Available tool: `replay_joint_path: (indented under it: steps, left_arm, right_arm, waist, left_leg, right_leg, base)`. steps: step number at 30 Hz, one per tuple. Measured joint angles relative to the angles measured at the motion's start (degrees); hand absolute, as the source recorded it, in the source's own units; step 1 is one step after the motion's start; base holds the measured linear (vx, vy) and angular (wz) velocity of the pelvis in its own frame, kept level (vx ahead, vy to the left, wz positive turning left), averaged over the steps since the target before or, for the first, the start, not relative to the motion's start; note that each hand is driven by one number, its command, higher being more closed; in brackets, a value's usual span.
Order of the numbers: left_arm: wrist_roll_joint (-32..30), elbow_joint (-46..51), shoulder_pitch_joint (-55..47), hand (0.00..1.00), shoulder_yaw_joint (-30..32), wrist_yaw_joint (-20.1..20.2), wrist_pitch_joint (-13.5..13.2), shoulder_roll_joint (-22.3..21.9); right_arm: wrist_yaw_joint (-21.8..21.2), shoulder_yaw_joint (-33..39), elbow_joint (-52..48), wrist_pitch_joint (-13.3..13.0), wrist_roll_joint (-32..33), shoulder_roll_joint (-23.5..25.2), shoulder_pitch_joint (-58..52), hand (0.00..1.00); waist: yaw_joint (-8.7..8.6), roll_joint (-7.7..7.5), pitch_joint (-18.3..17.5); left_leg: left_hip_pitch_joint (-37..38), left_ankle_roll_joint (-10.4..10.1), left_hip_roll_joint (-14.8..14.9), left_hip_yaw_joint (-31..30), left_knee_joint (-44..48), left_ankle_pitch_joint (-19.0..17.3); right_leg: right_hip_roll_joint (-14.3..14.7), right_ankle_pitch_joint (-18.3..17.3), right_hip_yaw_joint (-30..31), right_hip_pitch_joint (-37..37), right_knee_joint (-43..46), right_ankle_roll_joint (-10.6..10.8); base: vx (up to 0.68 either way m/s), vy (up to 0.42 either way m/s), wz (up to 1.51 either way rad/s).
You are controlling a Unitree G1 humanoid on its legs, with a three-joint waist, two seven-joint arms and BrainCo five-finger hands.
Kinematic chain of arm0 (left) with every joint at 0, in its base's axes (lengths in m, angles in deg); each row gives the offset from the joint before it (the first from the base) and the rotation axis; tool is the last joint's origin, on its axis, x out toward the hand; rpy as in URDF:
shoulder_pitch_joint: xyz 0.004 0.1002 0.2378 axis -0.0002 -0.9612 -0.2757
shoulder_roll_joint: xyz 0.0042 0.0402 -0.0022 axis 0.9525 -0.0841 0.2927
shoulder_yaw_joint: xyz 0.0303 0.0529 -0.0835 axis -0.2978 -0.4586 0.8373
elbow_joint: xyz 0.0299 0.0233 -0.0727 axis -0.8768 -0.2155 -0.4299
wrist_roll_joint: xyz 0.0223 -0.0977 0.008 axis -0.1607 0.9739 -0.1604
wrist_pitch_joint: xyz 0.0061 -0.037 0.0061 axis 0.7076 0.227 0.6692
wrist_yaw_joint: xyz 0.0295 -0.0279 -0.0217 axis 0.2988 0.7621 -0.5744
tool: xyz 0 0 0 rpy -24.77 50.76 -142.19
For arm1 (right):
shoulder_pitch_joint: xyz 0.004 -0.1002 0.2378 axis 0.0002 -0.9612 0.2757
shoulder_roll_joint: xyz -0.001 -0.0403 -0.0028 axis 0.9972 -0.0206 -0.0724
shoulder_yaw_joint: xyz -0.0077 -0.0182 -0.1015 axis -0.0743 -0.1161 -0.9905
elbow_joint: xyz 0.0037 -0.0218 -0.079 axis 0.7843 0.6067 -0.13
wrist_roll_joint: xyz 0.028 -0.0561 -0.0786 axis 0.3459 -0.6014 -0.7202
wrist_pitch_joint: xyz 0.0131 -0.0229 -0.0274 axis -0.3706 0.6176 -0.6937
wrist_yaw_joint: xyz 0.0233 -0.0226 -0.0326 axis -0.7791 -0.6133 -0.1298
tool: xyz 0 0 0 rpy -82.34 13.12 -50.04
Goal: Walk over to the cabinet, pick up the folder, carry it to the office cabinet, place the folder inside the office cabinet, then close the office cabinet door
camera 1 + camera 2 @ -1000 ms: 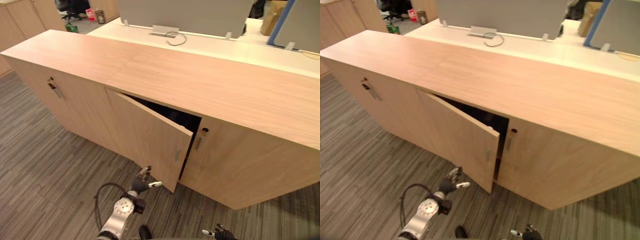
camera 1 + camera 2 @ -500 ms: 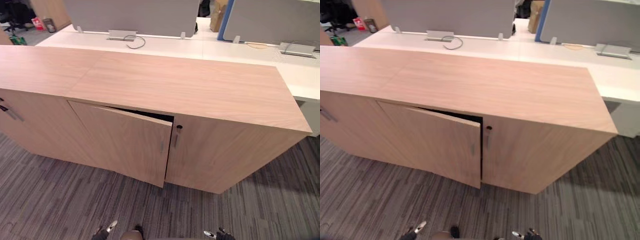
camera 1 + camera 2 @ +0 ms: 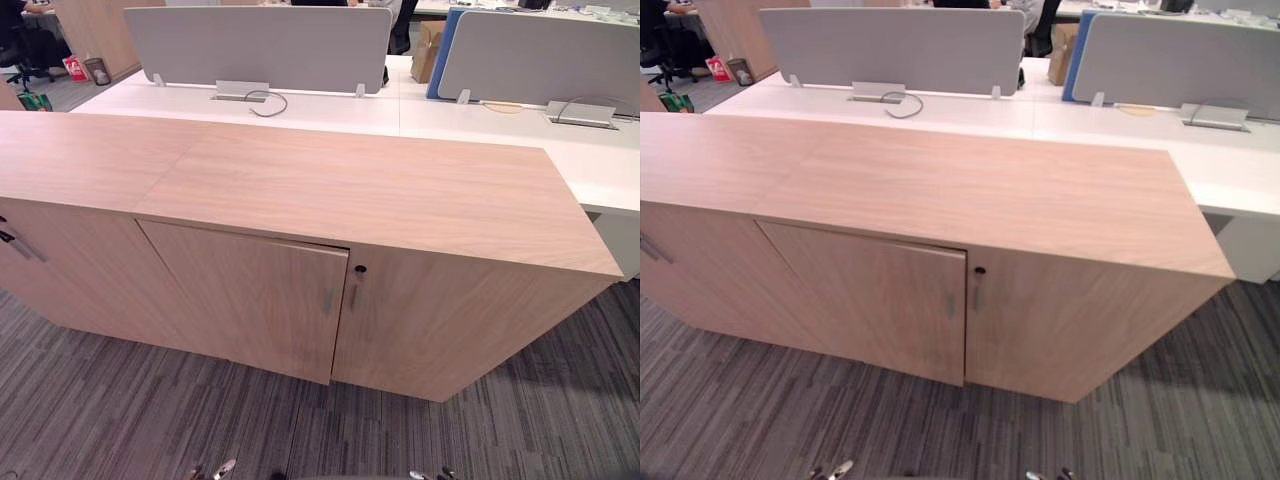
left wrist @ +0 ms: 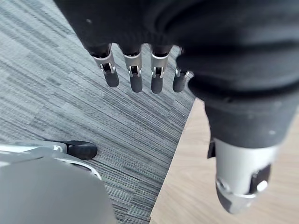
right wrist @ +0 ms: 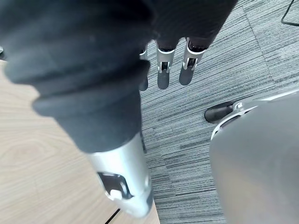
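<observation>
Swung shut now, the door (image 3: 245, 300) hides what the cabinet (image 3: 380, 185) holds. Empty, the left hand (image 4: 133, 70) and right hand (image 5: 163, 70) hang straight-fingered.

Office cabinet (image 3: 350, 190) on carpet (image 3: 120, 410), desks (image 3: 330, 108) behind

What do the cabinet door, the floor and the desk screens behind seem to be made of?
Cabinet door: light wood-look board, matt, probably laminate or veneer; grain lines show. Floor: grey striped carpet, by its ribbed texture. Desk screens: matt grey panels, perhaps fabric-covered; too far to tell.
</observation>
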Motion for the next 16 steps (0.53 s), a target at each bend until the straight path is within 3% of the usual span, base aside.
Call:
replay_joint_path:
  steps: [7,16]
  left_arm:
    - [-1.84,-0.1,1.67,0.0,-7.1,0.2,-0.2,2.38]
    - [-2.98,-1.09,2.31,0.0,-7.5,0.42,-0.52,2.63]
  right_arm:
    - [0.91,-0.03,0.59,-0.01,0.01,-0.01,0.4,0.0]
    - [1.34,0.13,2.26,-0.03,0.3,0.27,2.65,0.0]
  waist:
    - [-0.31,-0.23,-0.35]
    - [-0.44,-0.2,-0.32]
  left_leg:
    - [-0.98,-0.06,-0.1,0.12,-0.01,-0.1]
    - [-1.09,-0.08,-0.47,0.5,0.26,-0.25]
  right_leg:
    - [0.3,0.29,0.41,-0.87,-0.95,-0.05]
    - [0.33,0.52,0.48,-0.71,-1.39,-0.04]
  base:
    - [-0.03,0.004,-0.03]
    - [0.0,0.0,0.0]
